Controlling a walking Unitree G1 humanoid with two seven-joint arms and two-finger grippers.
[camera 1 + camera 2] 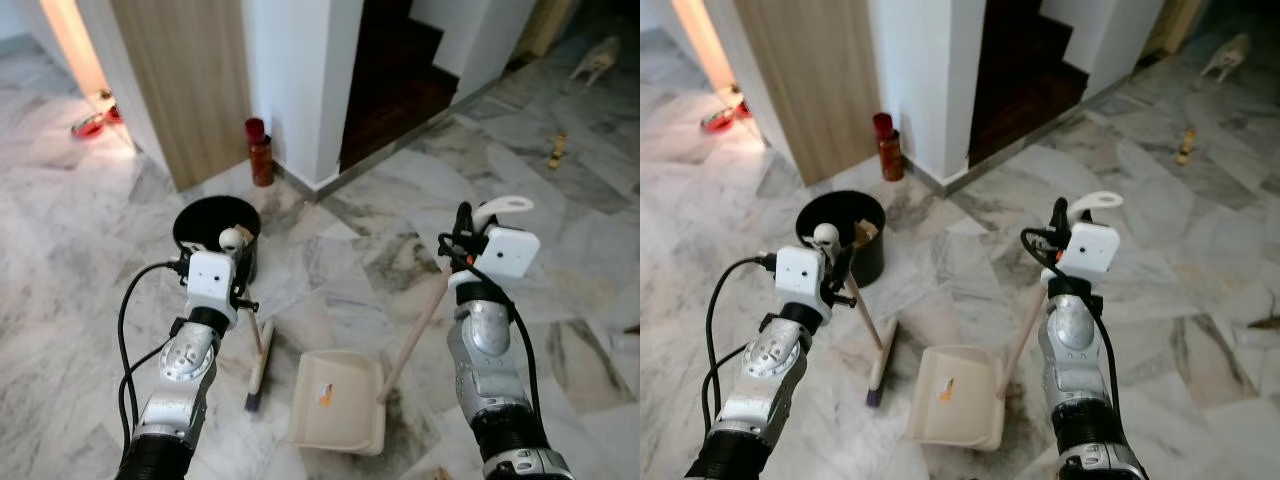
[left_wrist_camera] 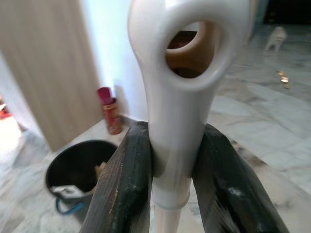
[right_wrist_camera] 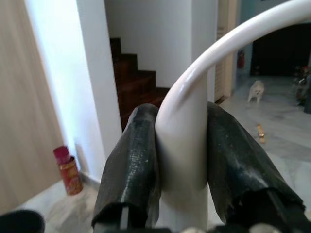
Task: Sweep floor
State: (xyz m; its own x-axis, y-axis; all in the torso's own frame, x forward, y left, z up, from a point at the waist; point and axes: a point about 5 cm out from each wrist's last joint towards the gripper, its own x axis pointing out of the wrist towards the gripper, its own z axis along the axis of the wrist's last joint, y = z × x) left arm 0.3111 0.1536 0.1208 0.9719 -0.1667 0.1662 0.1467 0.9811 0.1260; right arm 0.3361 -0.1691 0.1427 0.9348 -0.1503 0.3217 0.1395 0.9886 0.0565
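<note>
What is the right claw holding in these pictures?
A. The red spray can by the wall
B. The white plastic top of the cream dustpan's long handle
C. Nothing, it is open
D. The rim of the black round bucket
B. The right claw is shut on the white plastic top of the cream dustpan's long handle, with the cream dustpan resting on the marble floor below.

Broom (image 1: 257,370) left of dustpan (image 1: 338,402); bin (image 1: 212,226) behind.

Head eyes look down at marble floor (image 1: 90,250) (wrist cameras near handles).
</note>
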